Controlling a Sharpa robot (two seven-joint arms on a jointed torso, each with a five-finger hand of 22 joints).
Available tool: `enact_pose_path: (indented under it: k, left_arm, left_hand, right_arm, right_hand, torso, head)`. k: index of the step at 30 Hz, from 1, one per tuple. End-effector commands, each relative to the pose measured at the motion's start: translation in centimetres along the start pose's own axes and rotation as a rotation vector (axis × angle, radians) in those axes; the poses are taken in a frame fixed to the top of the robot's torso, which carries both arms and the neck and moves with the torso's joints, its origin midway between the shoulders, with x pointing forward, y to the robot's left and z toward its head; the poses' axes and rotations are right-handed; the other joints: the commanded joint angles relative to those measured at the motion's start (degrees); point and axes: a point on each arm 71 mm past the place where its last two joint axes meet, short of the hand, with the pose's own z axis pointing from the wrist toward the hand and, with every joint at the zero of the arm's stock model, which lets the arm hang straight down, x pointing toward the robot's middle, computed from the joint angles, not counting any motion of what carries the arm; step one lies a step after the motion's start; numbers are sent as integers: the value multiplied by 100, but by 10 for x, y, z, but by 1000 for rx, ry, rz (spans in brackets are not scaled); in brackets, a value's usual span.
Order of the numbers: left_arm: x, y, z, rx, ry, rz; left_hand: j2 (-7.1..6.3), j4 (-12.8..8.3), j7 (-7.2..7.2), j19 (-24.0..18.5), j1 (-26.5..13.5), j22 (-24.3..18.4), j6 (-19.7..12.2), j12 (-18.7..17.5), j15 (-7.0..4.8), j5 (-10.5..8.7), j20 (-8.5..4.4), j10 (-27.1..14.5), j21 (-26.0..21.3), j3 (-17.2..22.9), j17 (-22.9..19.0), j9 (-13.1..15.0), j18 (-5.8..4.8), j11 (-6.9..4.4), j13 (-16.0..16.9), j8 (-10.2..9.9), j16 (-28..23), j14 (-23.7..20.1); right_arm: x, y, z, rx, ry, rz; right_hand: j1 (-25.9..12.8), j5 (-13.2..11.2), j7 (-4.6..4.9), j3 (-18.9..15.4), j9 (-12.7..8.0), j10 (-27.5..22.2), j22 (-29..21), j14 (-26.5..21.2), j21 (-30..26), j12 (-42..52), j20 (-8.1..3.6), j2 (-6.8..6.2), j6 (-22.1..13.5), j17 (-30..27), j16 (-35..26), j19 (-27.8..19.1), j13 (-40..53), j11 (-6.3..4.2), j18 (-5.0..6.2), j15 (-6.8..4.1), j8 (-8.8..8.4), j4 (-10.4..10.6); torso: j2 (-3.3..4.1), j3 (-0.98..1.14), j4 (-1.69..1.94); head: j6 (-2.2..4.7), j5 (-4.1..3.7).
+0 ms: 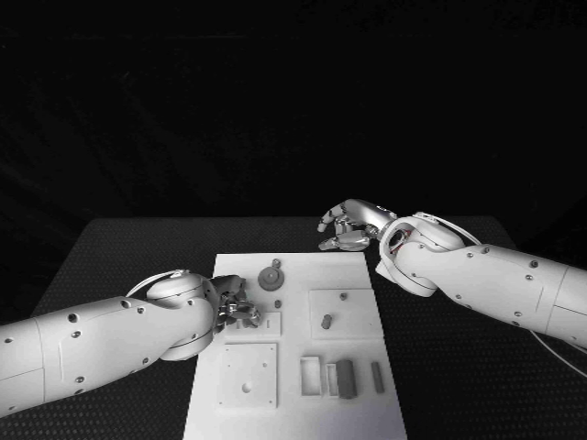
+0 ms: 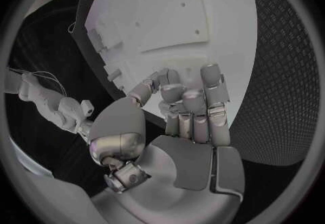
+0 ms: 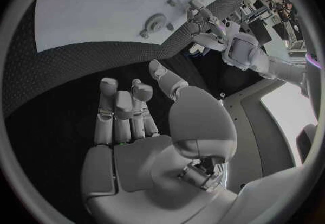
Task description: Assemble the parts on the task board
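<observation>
Task board (image 1: 359,403): white plate on the black table (image 1: 122,247), its long axis running from the robot's side toward the far edge. All positions below are given relative to this board.

Left hand (image 1: 236,310): over the board's left edge, about midway along its length. In the left wrist view its fingers (image 2: 203,106) are curled inward over the white surface; whether they pinch a part cannot be told.

Right hand (image 1: 352,225): just beyond the board's far right corner, above the table and clear of the board. In the right wrist view its fingers (image 3: 123,110) lie side by side, loosely bent, with nothing between them and the thumb; the hand grasps nothing.

Parts:
- Round grey part (image 1: 271,278): far-left area of the board, just beyond the left hand, with a small tab pointing toward the far edge.
- Small peg (image 1: 326,321): on a square recess right of the board's centre, beside the left hand and apart from it.
- Upright bars (image 1: 345,378): near-right area, long axes parallel to the board's length, well apart from the right hand.
- Square plate with a hole (image 1: 249,376): near-left area, on the robot's side of the left hand.
</observation>
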Motion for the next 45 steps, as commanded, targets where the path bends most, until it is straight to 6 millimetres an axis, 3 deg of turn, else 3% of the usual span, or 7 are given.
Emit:
enact_pose_path:
  k: [1, 2, 12, 15, 17, 30, 45]
  left_arm:
    - [2, 0, 0, 3, 17, 6]
    - [1, 0, 1, 3, 16, 5]
    - [1, -1, 1, 5, 9, -3]
    - [1, -1, 1, 4, 9, -4]
    - [1, -1, 1, 4, 9, -4]
    - [1, -1, 1, 2, 8, -5]
    - [0, -2, 1, 11, -8, -17]
  left_hand:
    - [304, 58, 24, 6, 335, 111, 420, 0, -13, -198, 2, -11, -16, -43, -16, 1, -63, -5, -9, 33, 44, -46]
    - [282, 81, 24, 5, 332, 109, 420, -1, -15, -349, 0, -12, -19, -42, -22, 2, -60, -9, -11, 33, 48, -47]
    - [-14, 281, 21, 14, 232, 106, 421, -1, -22, -518, -1, -12, -29, -96, -59, 5, -54, -13, -22, 32, 65, -51]
    - [-169, 409, 17, 16, 185, 102, 418, -1, -29, -884, -5, -12, -40, -129, -78, 7, -48, -17, -26, 31, 72, -52]
    - [-151, 381, 16, 9, 108, 112, 409, 5, -33, -772, -6, -19, -39, -303, -86, 18, -48, -12, -21, 34, 87, -60]
    - [-429, 464, 12, 2, -22, 103, 406, 3, -47, -1111, -12, -27, -59, -517, -112, 26, -39, -24, -24, 32, 101, -71]
    - [-527, 613, 9, 8, -150, 99, 401, 6, -58, -1123, -18, -29, -72, -599, -120, 48, -32, -28, -19, 40, 120, -82]
  right_arm:
    - [0, 1, 0, -7, 7, 3]
    - [0, 1, 0, -7, 7, 3]
    - [0, 0, 0, -6, 7, 3]
    - [0, 0, -1, -6, 6, 2]
    - [0, 0, -1, -6, 6, 2]
    - [0, 0, -1, -7, 4, 3]
    - [0, 0, 0, -6, 5, 2]
  right_hand:
    - [-61, 35, 33, -35, -8, 29, 87, 18, -33, -32, 43, -9, 23, -8, -17, 11, -5, 9, 81, 18, -36, 10]
    - [-62, 35, 33, -35, -8, 29, 87, 18, -33, -32, 43, -9, 23, -8, -17, 11, -5, 9, 81, 18, -37, 10]
    - [-67, 35, 33, -36, -8, 29, 87, 18, -33, -32, 43, -10, 22, -8, -17, 12, -6, 9, 81, 18, -38, 9]
    - [-68, 35, 33, -36, -9, 28, 87, 18, -34, -32, 43, -11, 22, -9, -17, 12, -6, 9, 81, 18, -39, 9]
    - [-69, 35, 33, -36, -9, 28, 87, 18, -34, -32, 43, -11, 22, -9, -17, 12, -7, 9, 81, 18, -39, 8]
    - [-70, 35, 33, -35, -10, 28, 87, 17, -35, -33, 42, -12, 19, -9, -17, 12, -8, 9, 81, 18, -42, 6]
    - [-67, 35, 33, -31, -10, 28, 87, 17, -37, -33, 41, -10, 19, -10, -18, 12, -9, 9, 81, 18, -43, 4]
  torso:
    - [1, -1, 1]
    - [1, -1, 0]
    - [0, -2, -1]
    - [0, -1, 1]
    - [1, -1, 1]
    - [2, -1, -2]
    - [0, -1, -2]
  head:
    - [-5, -3]
    - [-5, -2]
    - [-3, -6]
    - [-8, -6]
    - [-7, -7]
    - [-10, -8]
    - [-4, -12]
